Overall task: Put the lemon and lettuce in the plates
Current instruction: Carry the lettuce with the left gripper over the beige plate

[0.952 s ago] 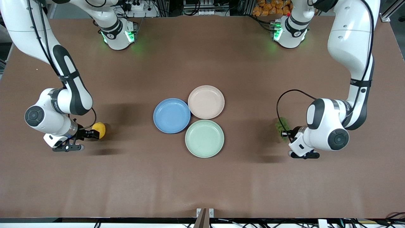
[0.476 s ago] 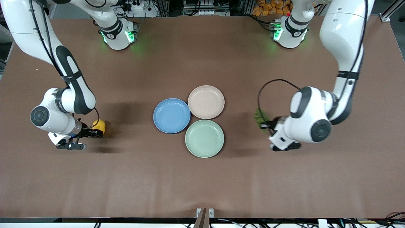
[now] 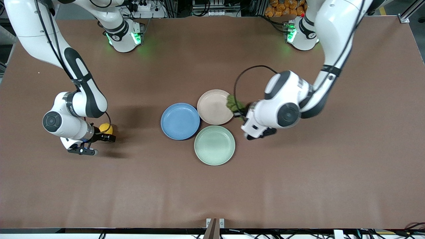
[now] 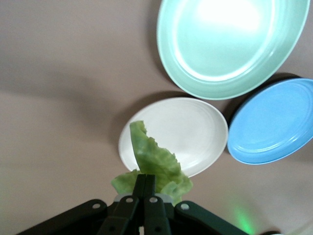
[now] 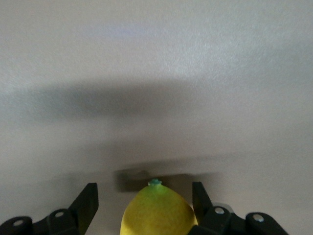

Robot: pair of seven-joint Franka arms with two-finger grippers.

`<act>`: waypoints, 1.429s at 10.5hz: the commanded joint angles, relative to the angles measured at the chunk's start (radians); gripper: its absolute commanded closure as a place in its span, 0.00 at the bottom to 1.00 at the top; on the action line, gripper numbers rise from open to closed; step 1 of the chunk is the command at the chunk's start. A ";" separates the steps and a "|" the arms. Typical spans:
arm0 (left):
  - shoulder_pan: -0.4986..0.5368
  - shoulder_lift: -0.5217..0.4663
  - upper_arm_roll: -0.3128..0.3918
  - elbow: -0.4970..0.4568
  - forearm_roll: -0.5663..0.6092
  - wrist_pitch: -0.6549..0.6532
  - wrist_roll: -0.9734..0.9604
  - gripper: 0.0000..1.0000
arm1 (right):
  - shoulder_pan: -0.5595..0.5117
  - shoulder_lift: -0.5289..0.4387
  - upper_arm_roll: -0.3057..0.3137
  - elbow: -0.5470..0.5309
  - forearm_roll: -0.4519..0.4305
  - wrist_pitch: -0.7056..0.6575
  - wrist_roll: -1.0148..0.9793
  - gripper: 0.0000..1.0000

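The lemon (image 3: 105,128) lies on the table toward the right arm's end. My right gripper (image 3: 109,134) is low around it. In the right wrist view the lemon (image 5: 157,210) sits between the open fingers (image 5: 88,200), with a gap on one side. My left gripper (image 3: 239,111) is shut on the lettuce (image 3: 233,104) and holds it in the air over the rim of the beige plate (image 3: 214,106). In the left wrist view the lettuce (image 4: 151,156) hangs from the closed gripper (image 4: 146,178) over the beige plate (image 4: 195,132). The blue plate (image 3: 180,121) is empty.
A mint-green plate (image 3: 214,145) lies empty, touching both other plates, nearer to the front camera. It also shows in the left wrist view (image 4: 230,44), beside the blue plate (image 4: 274,127). The three plates cluster mid-table on the brown table (image 3: 212,189).
My left gripper has carried the lettuce from the left arm's end of the table to over the beige plate's rim. My right gripper has moved farther around the lemon, which shifted slightly.
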 commanded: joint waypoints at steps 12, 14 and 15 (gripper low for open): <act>-0.281 0.117 0.115 -0.012 0.107 0.215 -0.200 1.00 | -0.002 -0.100 0.003 0.099 -0.024 -0.245 -0.076 1.00; -0.312 0.117 0.138 -0.014 0.142 0.215 -0.211 1.00 | 0.023 -0.097 0.035 0.199 -0.021 -0.316 0.008 1.00; -0.318 0.119 0.138 -0.012 0.162 0.215 -0.224 1.00 | 0.046 -0.093 0.048 0.222 0.007 -0.318 0.036 1.00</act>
